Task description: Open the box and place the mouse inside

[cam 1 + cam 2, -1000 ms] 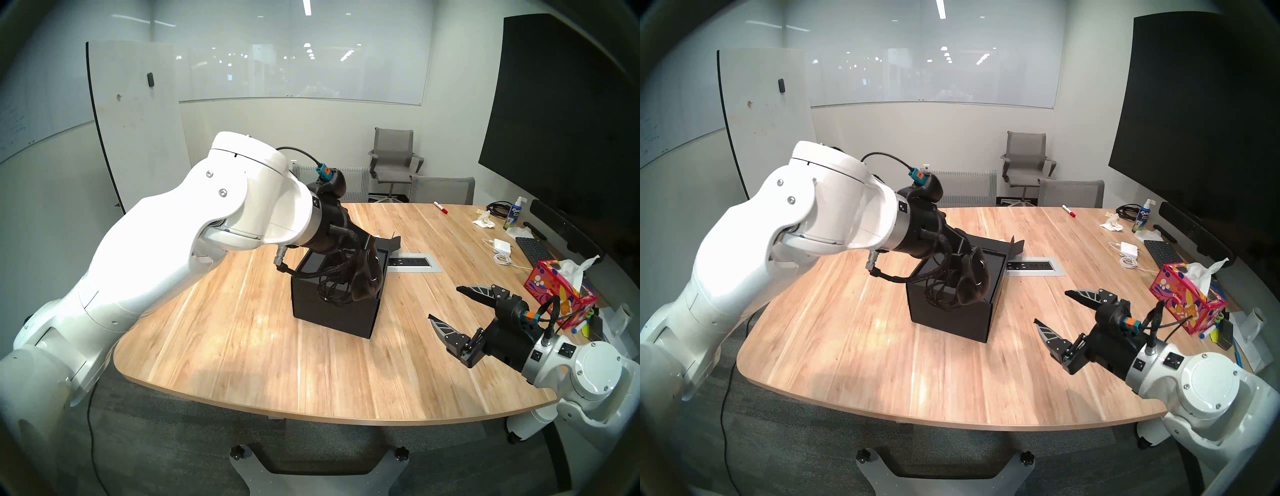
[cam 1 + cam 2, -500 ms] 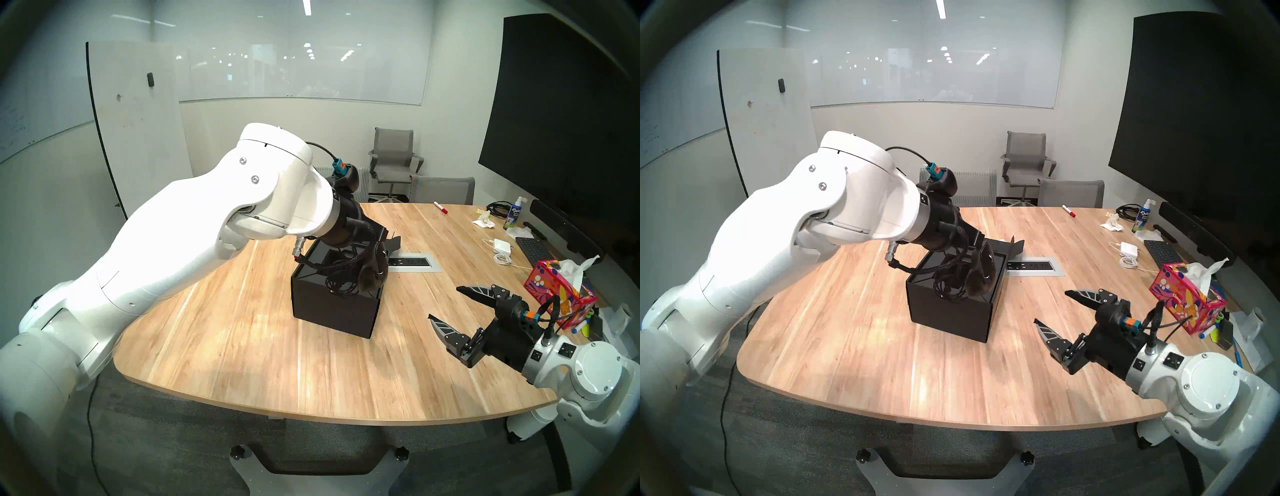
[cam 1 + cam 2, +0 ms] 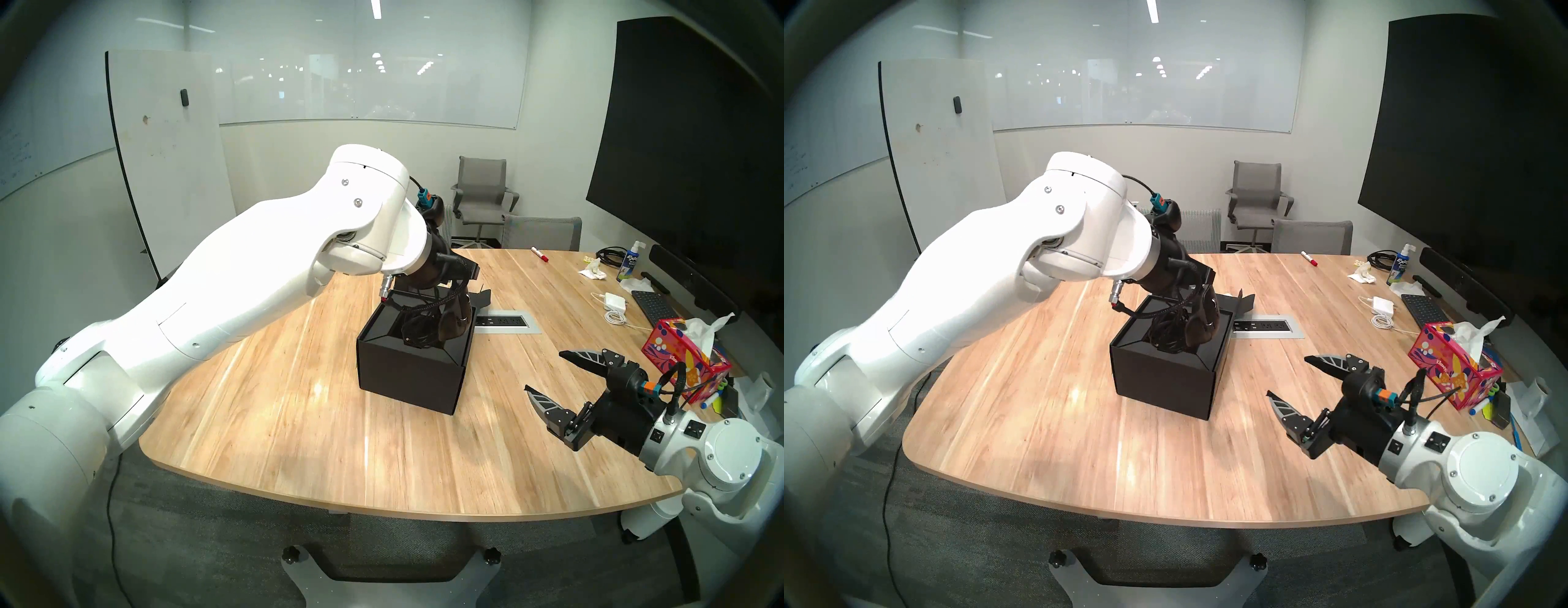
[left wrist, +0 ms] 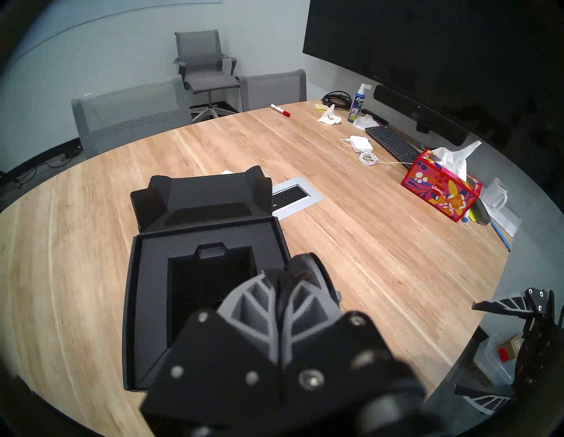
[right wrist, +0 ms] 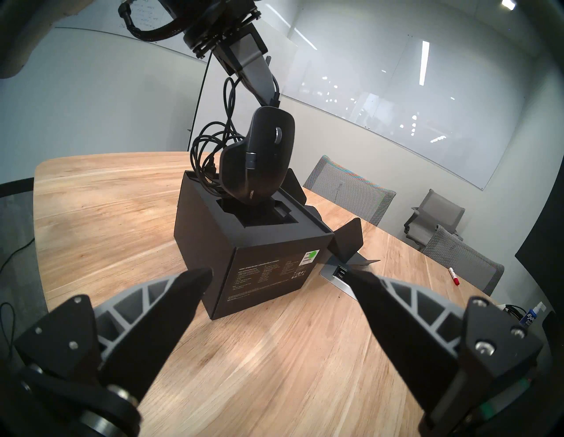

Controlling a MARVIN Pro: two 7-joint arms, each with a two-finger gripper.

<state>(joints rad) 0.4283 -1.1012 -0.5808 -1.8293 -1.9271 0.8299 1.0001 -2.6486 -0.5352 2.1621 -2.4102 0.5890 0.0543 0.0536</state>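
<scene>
— Mouse [image 5: 262,158]: where have you got it?

— Clamped in my left hand [image 5: 272,102], fingers closed on its top end. It hangs nose-up and tilted over the open box [image 5: 259,244], its lower end at the mouth of the dark well in the black insert [image 4: 210,274]. I cannot tell whether it touches the insert. Its thin black cable [image 5: 210,146] loops down beside it in a bunched coil.

— And the box itself?

— It stands on the wooden worktop [image 3: 297,424], lid flap [image 4: 210,195] thrown back on the far side, lying toward the power socket plate [image 3: 505,322] set in the wood. A small green label [image 5: 311,254] shows on the side that faces my right wrist.

— Your other hand?

— My right hand [image 3: 547,373] is empty, fingers spread wide, held above the worktop near its right edge, well apart from the box and pointing toward it.

— Anything further out?

— A red floral tissue box [image 3: 683,361] just behind my right hand, then a white charger [image 3: 615,301], a black keyboard [image 3: 653,308], a spray bottle [image 3: 630,261] and a red-capped marker [image 3: 539,254] toward the far edge.
</scene>
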